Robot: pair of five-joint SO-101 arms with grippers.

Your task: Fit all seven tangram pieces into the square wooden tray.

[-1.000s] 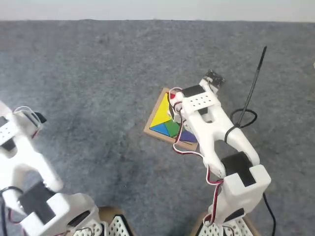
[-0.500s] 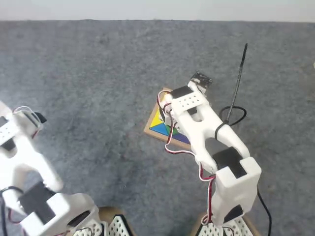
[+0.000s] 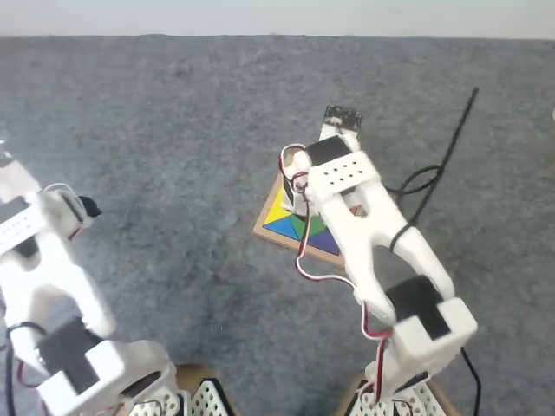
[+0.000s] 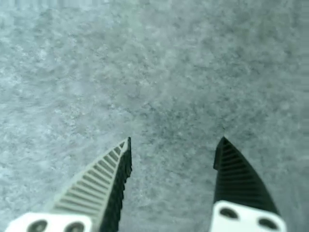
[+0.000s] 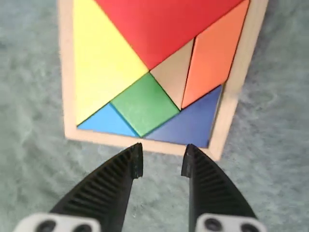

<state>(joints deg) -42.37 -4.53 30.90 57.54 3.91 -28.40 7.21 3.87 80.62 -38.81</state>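
Fingers [image 5: 120,179] of the right gripper [image 5: 161,162] are seen a little apart with nothing between them, their tips just outside the rim of the square wooden tray [image 5: 236,96], which is set on the grey table cover [image 3: 156,130] near the middle of the table. Within the tray a red triangle [image 5: 164,29], yellow triangle [image 5: 101,67], orange piece [image 5: 212,58], green square [image 5: 144,104], blue triangle [image 5: 106,124] and indigo triangle [image 5: 190,123] are fitted edge to edge around a tan triangle [image 5: 174,75], and it cannot be told whether that is a piece or bare tray floor. Fingers [image 4: 113,179] of the left gripper [image 4: 174,154] are spread wide, empty, over bare cover, well apart from the tray.
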